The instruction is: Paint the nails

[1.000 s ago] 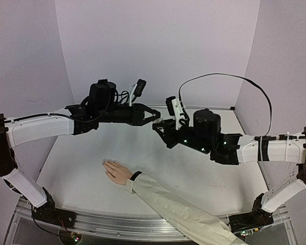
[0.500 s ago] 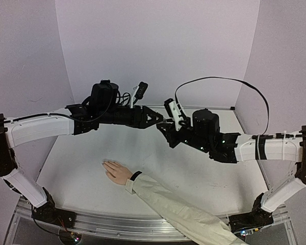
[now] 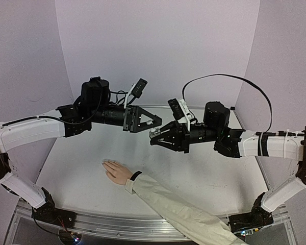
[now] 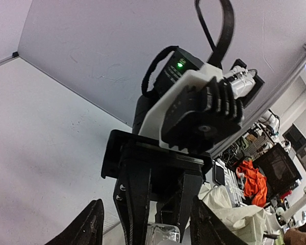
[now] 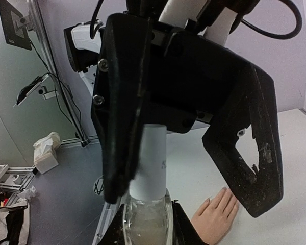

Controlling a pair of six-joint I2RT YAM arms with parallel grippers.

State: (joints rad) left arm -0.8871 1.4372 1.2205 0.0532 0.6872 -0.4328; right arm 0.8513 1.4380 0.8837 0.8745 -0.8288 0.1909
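Fingers: left gripper (image 3: 153,121) spread wide, empty; right gripper (image 3: 155,138) clamped on small bottle (image 5: 145,214).
Its white cap (image 5: 148,163) sits between left's fingers, contact unclear. Hand (image 3: 117,172) flat on table (image 3: 204,178) below, well apart; nails (image 3: 105,164) visible. Bottle base cut off in right wrist view.

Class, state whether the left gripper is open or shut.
Open: the left gripper has its fingers wide apart, either side of the bottle.

Table (image 3: 209,173): white, matte.
Hand (image 3: 116,172): flat on table, near its front edge.
Sleeve (image 3: 178,212): cream, crossing table's front edge.
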